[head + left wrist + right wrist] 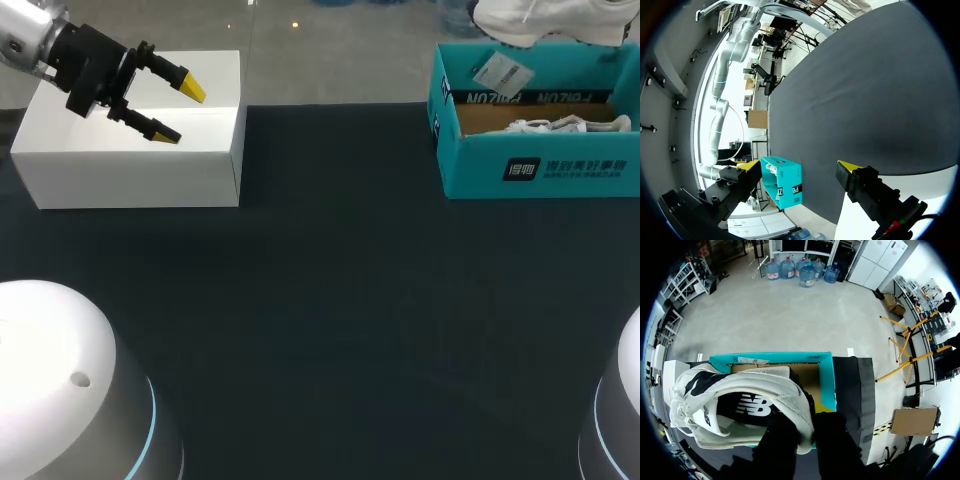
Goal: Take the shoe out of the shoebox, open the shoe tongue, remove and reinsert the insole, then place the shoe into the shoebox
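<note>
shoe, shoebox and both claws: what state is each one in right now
shoe: lifted out, hanging above the shoebox, gripped at its opening rim
shoebox: open, no lid on it, upright on the table, the other shoe inside
left claw: open, empty, above the white box
right claw: shut on the shoe

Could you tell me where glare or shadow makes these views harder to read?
Head view: the white box glares brightly beneath the open left gripper. Left wrist view: the same box washes out under the gripper. Right wrist view: the right gripper, shut on the white sneaker, is dark, one yellow tip showing.
</note>
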`<move>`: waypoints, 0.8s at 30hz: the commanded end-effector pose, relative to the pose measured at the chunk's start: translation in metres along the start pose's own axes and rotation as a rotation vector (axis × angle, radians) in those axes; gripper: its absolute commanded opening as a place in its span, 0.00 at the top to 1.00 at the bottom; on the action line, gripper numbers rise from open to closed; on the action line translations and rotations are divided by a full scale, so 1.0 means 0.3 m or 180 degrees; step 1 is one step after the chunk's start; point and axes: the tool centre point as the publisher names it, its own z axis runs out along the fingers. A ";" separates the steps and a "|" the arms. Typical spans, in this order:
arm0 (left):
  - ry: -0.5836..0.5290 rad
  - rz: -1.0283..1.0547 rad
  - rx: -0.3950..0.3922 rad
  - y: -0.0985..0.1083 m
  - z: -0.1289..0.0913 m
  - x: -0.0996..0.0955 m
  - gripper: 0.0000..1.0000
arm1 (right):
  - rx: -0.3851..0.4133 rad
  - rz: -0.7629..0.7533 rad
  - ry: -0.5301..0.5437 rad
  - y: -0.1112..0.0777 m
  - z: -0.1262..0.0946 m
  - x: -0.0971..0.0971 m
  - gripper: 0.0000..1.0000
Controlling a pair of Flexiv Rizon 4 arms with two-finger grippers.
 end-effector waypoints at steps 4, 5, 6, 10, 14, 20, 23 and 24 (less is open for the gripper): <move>0.0007 0.0002 0.0003 0.000 -0.001 0.001 0.00 | 0.0034 0.0002 0.0001 -0.011 0.081 -0.004 1.00; 0.0007 0.0002 0.0003 0.000 -0.001 0.001 0.00 | 0.0096 -0.0031 -0.0044 -0.015 0.096 -0.006 1.00; 0.0007 0.0002 0.0003 0.000 -0.001 0.001 0.00 | 0.0118 -0.0031 -0.0096 -0.019 0.109 -0.009 1.00; 0.0007 0.0002 0.0003 0.000 -0.001 0.001 0.00 | 0.0239 -0.0001 -0.0158 -0.034 0.149 -0.019 1.00; 0.0007 0.0002 0.0003 0.000 -0.001 0.001 0.00 | 0.0298 0.0113 -0.0203 -0.044 0.187 -0.029 1.00; 0.0007 0.0002 0.0003 0.000 -0.001 0.001 0.00 | 0.0379 0.0237 -0.0292 -0.039 0.240 -0.054 1.00; 0.0007 0.0002 0.0003 0.000 -0.001 0.001 0.00 | 0.0385 0.0232 -0.0353 -0.030 0.268 -0.063 1.00; 0.0007 0.0002 0.0003 0.000 -0.001 0.001 0.00 | 0.0386 0.0222 -0.0378 -0.028 0.279 -0.066 1.00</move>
